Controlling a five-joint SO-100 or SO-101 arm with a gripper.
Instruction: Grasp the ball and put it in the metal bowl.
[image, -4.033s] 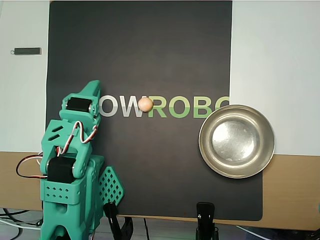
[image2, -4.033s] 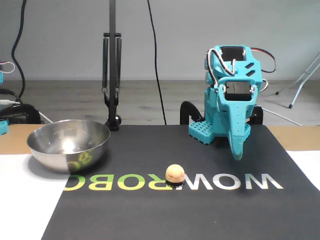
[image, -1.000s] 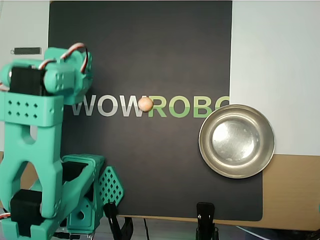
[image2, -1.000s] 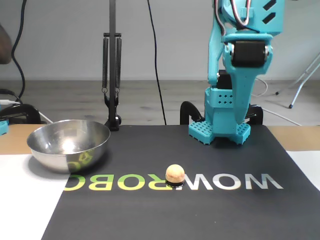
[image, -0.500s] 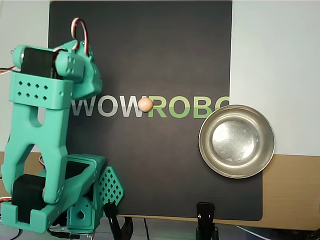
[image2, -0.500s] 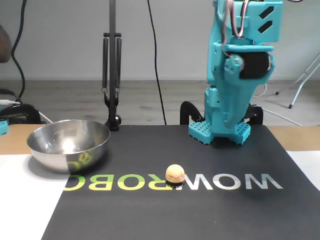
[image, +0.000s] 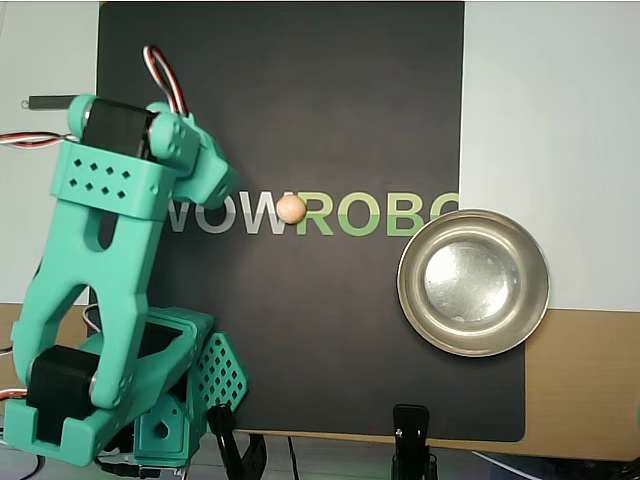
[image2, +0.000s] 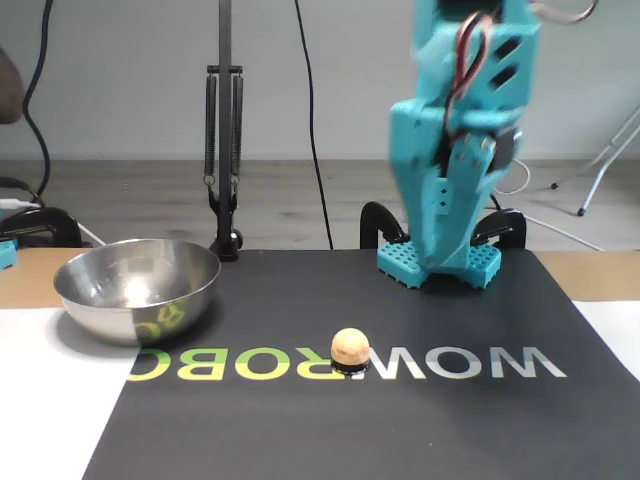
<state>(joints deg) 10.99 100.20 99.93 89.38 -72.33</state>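
The ball (image: 291, 208) is a small pale peach-orange sphere resting on the lettering in the middle of the black mat; it also shows in the fixed view (image2: 350, 348). The metal bowl (image: 473, 283) stands empty at the mat's right edge in the overhead view and at the left in the fixed view (image2: 137, 285). The teal arm is folded over its base. Its gripper (image: 212, 178) points down to the left of the ball, well apart from it; in the fixed view the gripper (image2: 434, 258) hangs behind and to the right of the ball. The jaws are not clearly visible.
The black mat (image: 300, 330) lies on white sheets and a wooden table. Two black clamps (image: 411, 430) sit at the mat's lower edge in the overhead view. A black stand with springs (image2: 224, 120) rises behind the bowl in the fixed view.
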